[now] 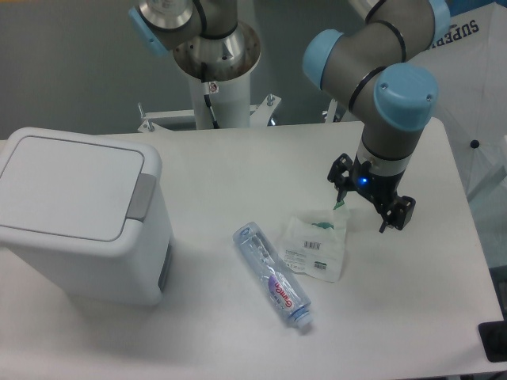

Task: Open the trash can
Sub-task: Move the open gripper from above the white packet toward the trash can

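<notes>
White counter [238, 332] under me; my pincer [372, 207] hangs spread wide, holding nothing, beside a crumpled packet [317, 247] and a bottle [272, 275]. At nine o'clock, well apart, stands the trash can [79, 218]: white, boxy, lid flat and shut, grey tab [142, 196] facing me.

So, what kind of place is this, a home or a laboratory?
Most likely a robotics laboratory. The arm's end effector hangs over a plain white table that holds test items only: a trash can, a plastic bottle and a packet.
</notes>
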